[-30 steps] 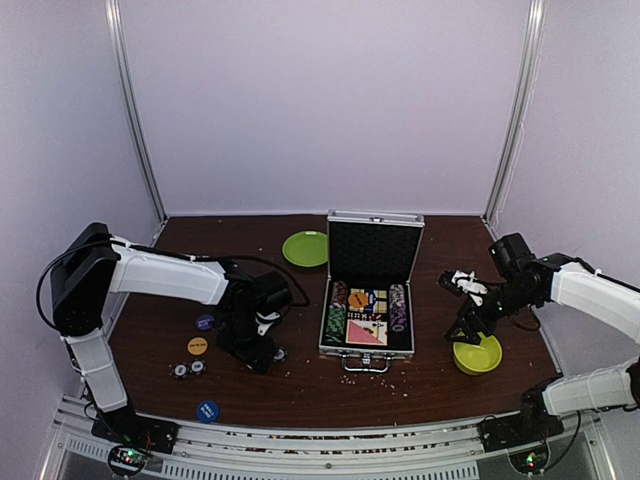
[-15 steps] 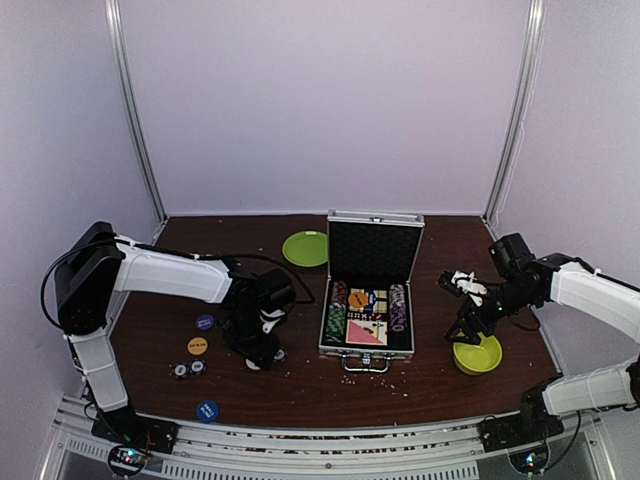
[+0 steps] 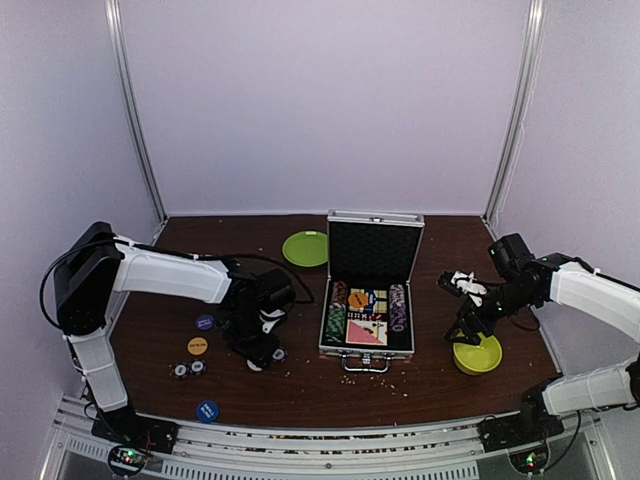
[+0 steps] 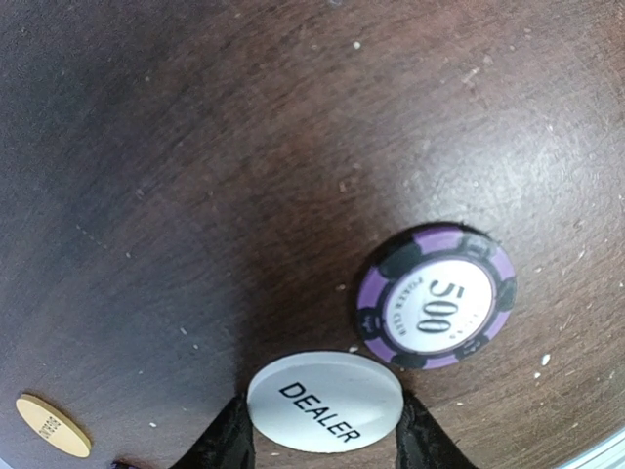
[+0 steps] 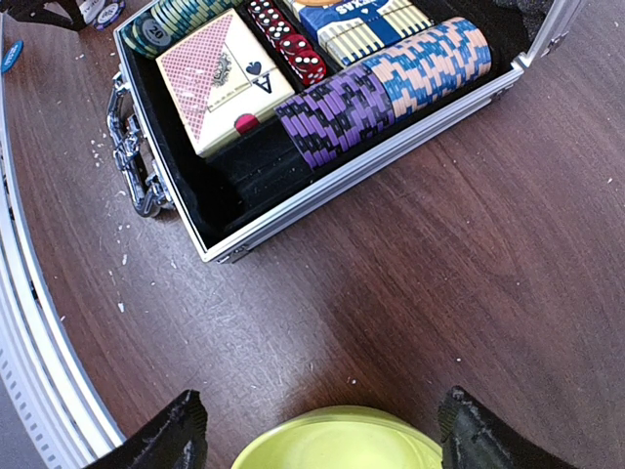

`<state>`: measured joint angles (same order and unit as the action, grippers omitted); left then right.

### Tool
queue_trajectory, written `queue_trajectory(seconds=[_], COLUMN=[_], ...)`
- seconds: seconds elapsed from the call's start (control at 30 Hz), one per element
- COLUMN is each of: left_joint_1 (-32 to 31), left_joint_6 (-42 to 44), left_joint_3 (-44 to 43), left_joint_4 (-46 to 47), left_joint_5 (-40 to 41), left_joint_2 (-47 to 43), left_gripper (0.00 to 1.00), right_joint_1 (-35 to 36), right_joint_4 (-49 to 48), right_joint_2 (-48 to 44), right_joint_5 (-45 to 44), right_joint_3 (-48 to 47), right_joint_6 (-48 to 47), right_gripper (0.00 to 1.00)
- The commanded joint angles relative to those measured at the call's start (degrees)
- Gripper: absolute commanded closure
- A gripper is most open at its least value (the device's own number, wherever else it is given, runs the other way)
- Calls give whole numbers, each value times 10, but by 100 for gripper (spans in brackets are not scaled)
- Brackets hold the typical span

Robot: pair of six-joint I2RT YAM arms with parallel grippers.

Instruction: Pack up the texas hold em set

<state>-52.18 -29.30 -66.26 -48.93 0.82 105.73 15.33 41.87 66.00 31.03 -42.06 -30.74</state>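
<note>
Jaws of left gripper pinch white DEALER button by its thin edges on the table, purple 500 chip just beside (hold looks shallow). Right gripper hangs spread over yellow-green bowl, beside open silver case, well apart from the button. Risk: the smooth disc could squirt sideways on the lift, or a finger could nudge the chip.

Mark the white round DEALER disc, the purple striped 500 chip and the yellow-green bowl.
white round DEALER disc (image 4: 324, 403), left wrist view, centre of its printed face.
purple striped 500 chip (image 4: 436, 296), left wrist view, white centre label.
yellow-green bowl (image 5: 337, 438), right wrist view, rim at the frame's bottom.
</note>
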Motion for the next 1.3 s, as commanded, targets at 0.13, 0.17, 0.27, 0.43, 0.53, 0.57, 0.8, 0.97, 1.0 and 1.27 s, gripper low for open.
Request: queue_trajectory(seconds=[0.13, 0.17, 0.27, 0.43, 0.53, 0.57, 0.8, 0.97, 1.0, 1.27], left_joint_1=[-3, -7, -18, -32, -43, -45, -52, -55, -55, -56], left_joint_6=[-8, -8, -4, 8, 22, 27, 45, 46, 46, 56], left_joint_3=[-4, -12, -47, -129, -186, -205, -322, -374, -385, -486], left_joint_4=[-30, -38, -57, -58, -43, -37, 22, 74, 84, 111], left_joint_5=[23, 26, 30, 28, 24, 22, -1, -18, -19, -18], left_joint_2=[-34, -42, -59, -46, -17, -6, 87, 141, 151, 247], left_gripper=[57, 57, 57, 57, 57, 57, 57, 57, 57, 57], right_joint_1=[-3, -3, -3, -3, -3, -3, -3, -3, -3, -3], right_joint_4=[6, 6, 5, 6, 4, 4, 5, 4, 5, 5], right_joint_2=[2, 2, 2, -1, -3, -3, -5, -4, -2, -1], right_joint_5=[-4, -5, -4, -4, -4, -4, -2, -2, -2, -1], right_joint_3=[-15, -15, -15, -15, -14, -15, -15, -15, -15, -14], right_joint_6=[-4, -4, -4, -4, -3, -2, -2, -1, -1, -1], right_gripper=[18, 18, 18, 18, 18, 18, 18, 18, 18, 18])
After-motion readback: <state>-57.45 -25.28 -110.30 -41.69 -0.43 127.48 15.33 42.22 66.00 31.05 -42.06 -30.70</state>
